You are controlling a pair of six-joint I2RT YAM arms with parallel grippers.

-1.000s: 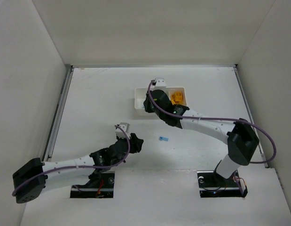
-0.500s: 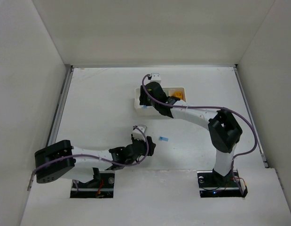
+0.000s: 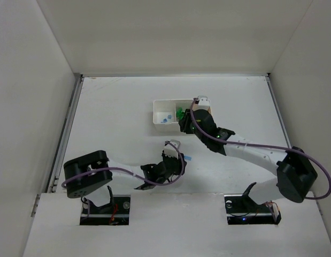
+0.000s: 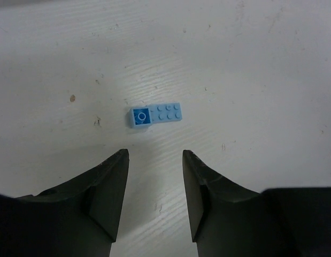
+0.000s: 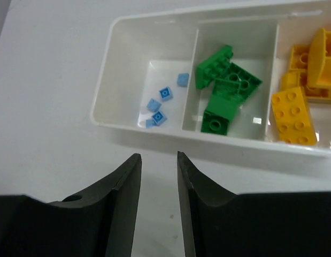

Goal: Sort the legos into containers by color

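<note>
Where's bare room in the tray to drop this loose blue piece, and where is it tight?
The left compartment is roomiest: only a few tiny blue bricks, bare floor showing between them. Green bricks pile up in the middle one and yellow bricks crowd the right one.

A robot lab cell: plain white walls [image 3: 31, 69] box in the table [image 3: 112, 118].
</note>
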